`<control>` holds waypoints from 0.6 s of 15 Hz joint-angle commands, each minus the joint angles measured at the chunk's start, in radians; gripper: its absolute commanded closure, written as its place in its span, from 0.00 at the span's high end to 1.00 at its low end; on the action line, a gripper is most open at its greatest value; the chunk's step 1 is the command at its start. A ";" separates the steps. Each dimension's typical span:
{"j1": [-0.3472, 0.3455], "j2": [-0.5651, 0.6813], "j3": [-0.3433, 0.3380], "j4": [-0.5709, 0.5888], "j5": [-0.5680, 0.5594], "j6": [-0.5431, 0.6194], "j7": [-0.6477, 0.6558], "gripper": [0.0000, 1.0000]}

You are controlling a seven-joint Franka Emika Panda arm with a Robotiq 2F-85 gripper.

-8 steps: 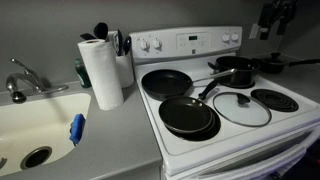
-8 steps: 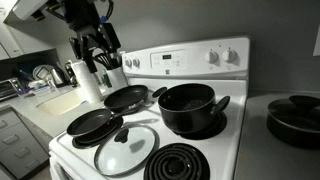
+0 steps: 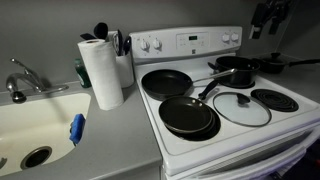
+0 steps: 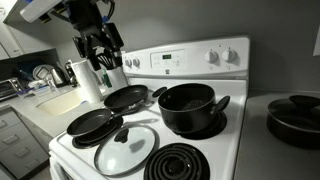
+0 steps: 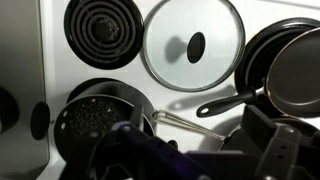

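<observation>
While the gripper (image 4: 100, 48) hangs high above the stove, the black pot (image 5: 98, 122) is the thing nearest under it in the wrist view. The pot sits at the back right corner of the white worktop (image 3: 228, 136). The gripper's fingers (image 5: 282, 150) look spread wide and hold nothing. Just in front of the pot lies a glass lid (image 3: 241, 108), with a bare coil burner (image 3: 274, 100) beside it at the right edge. Two frying pans (image 3: 188, 115) fill the left side, one behind the other. Beyond the left edge stand a paper towel roll (image 3: 101, 70) and a sink (image 3: 50, 115).
</observation>
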 commanded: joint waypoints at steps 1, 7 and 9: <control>0.007 0.070 0.000 0.027 0.019 0.107 -0.004 1.00; 0.032 0.191 0.007 0.072 0.037 0.289 -0.020 1.00; 0.043 0.236 0.010 0.101 0.038 0.334 -0.028 1.00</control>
